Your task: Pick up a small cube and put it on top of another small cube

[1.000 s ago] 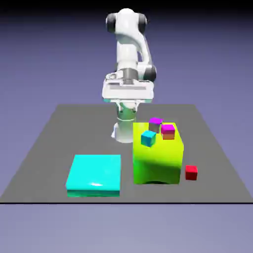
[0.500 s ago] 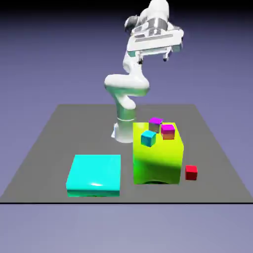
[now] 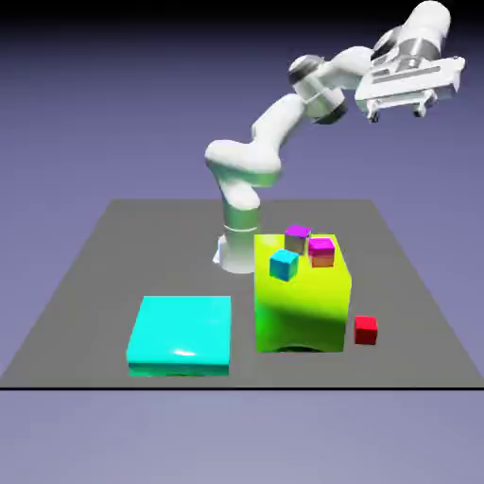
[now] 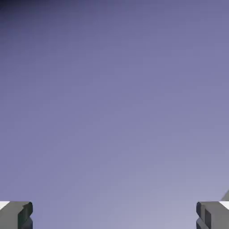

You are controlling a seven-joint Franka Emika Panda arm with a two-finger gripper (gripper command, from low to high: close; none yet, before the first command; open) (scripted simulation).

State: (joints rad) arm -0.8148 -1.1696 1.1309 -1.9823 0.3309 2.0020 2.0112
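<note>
The small red cube (image 3: 366, 329) lies on the grey table, just off the exterior view's right side of a large lime-green block (image 3: 301, 304). On that block's top rest a cyan cube (image 3: 283, 265), a magenta-topped cube (image 3: 321, 250) and a grey cube with a magenta top (image 3: 298, 236). My gripper (image 3: 398, 112) hangs high above the table at the exterior view's upper right, open and empty. In the hand view my gripper (image 4: 114, 215) has its fingertips (image 4: 15, 214) set wide apart, and only the plain backdrop shows between them.
A flat cyan slab (image 3: 181, 335) lies on the table at the exterior view's left of the green block. The arm's base (image 3: 236, 248) stands behind the block near the table's middle.
The arm has swung from low over its base up and toward the exterior view's right. The fingers have spread apart.
</note>
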